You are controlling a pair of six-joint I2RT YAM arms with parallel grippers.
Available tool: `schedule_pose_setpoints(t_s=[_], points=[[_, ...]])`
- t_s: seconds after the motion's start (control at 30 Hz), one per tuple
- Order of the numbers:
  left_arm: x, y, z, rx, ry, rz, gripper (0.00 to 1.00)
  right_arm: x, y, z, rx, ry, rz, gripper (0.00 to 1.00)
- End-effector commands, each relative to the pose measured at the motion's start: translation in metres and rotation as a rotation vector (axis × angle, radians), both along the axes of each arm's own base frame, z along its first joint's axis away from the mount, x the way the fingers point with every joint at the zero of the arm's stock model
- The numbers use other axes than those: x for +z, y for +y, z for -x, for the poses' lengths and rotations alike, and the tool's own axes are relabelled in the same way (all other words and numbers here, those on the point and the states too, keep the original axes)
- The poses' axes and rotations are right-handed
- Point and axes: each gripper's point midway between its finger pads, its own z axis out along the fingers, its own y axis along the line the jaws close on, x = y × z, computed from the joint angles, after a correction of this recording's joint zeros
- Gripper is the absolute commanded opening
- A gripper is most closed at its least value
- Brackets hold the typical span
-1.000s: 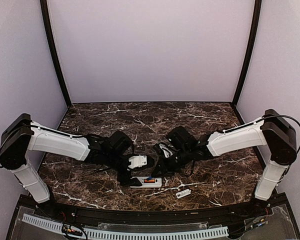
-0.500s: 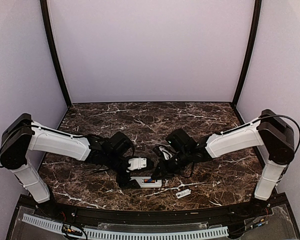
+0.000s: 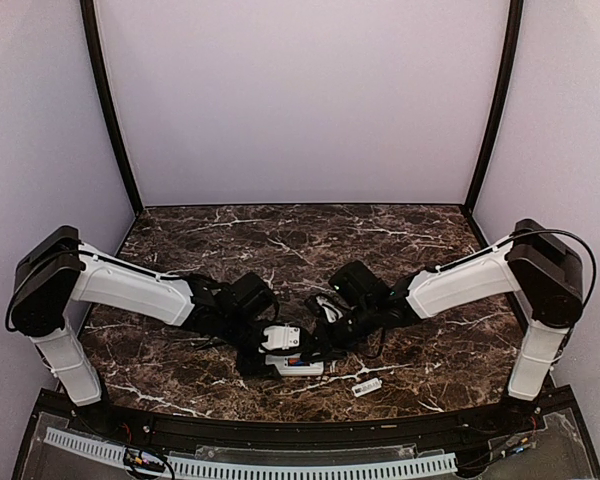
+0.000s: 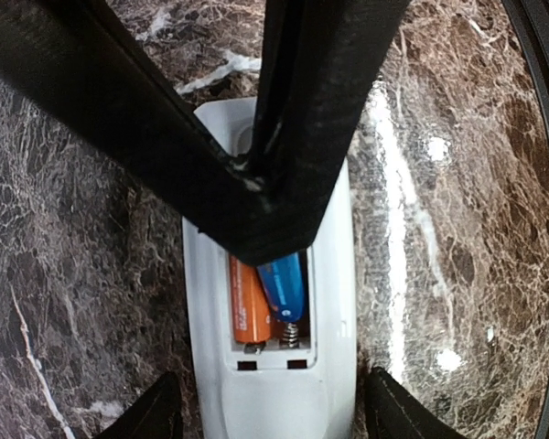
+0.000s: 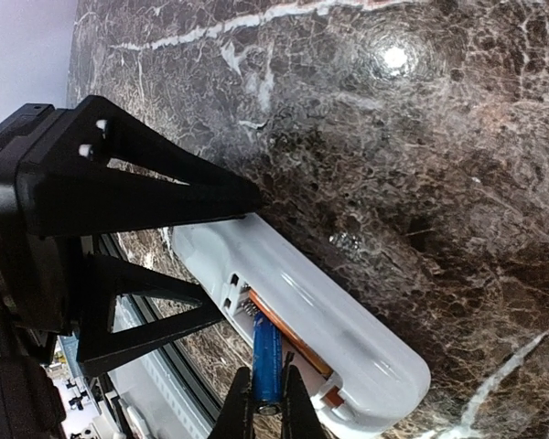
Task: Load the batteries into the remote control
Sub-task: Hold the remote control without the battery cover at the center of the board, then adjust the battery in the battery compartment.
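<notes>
On a dark marble table [image 3: 430,330], the left gripper [image 4: 274,413] stands spread open astride one end of the white remote control [image 4: 334,274], fingers just beside its edges, gripping nothing. The remote lies face down near the front edge, battery bay open. The orange battery [image 4: 247,306] lies seated inside. The right gripper [image 5: 267,410] is pinched on the blue battery [image 4: 284,285], slanted beside the orange one, one end at the spring. Farther right lies a small white cover piece [image 3: 367,386].

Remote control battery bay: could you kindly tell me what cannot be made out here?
Left wrist: top end of the blue battery, hidden behind the jaws of the right gripper.
Top external: the orange battery, too small to judge.
All views: the remote control lies buttons-down, face unseen.
</notes>
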Motion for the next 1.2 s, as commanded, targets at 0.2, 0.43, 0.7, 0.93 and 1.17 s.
schedule_pose_setpoints(t_s=[0.2, 0.43, 0.7, 0.93, 1.17], points=[[-0.011, 0.002, 0.008, -0.039, 0.000, -0.074, 0.55, -0.017, 0.000, 0.003, -0.032, 0.026, 0.015, 0.00], [-0.013, -0.001, 0.023, -0.051, 0.048, -0.072, 0.35, -0.022, -0.004, 0.004, -0.060, 0.041, 0.029, 0.00], [-0.015, -0.011, 0.030, 0.025, 0.116, -0.030, 0.02, -0.030, -0.021, 0.008, -0.098, 0.052, 0.085, 0.00], [-0.011, -0.025, 0.023, 0.076, 0.102, 0.043, 0.00, -0.032, -0.030, 0.007, -0.116, 0.068, 0.116, 0.00], [-0.007, -0.034, 0.017, 0.111, 0.080, 0.099, 0.00, -0.032, -0.032, 0.004, -0.132, 0.080, 0.114, 0.00]])
